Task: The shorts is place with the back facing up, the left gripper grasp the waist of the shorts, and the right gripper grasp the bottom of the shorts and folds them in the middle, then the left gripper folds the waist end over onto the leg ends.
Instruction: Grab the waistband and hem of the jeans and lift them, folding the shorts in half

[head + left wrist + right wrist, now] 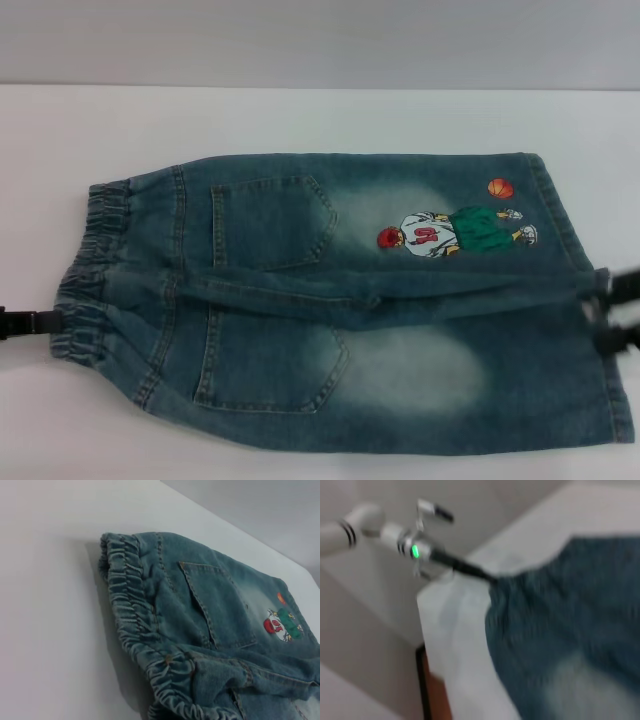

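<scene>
Blue denim shorts (330, 300) lie flat on the white table (300, 110) with both back pockets up. The elastic waist (92, 270) is at the left and the leg ends (600, 390) at the right. The far leg bears a cartoon basketball player print (450, 230). My left gripper (28, 322) sits at the near part of the waist edge, touching or almost touching it. In the right wrist view the left gripper (467, 569) reaches the shorts (570, 630) at the waist. My right gripper (618, 312) is blurred at the hem between the legs. The left wrist view shows the gathered waist (135, 625) close up.
Bare white table surrounds the shorts on the far side and to the left (45, 605). The right wrist view shows the table's edge (432, 625), with a drop to the floor beyond it.
</scene>
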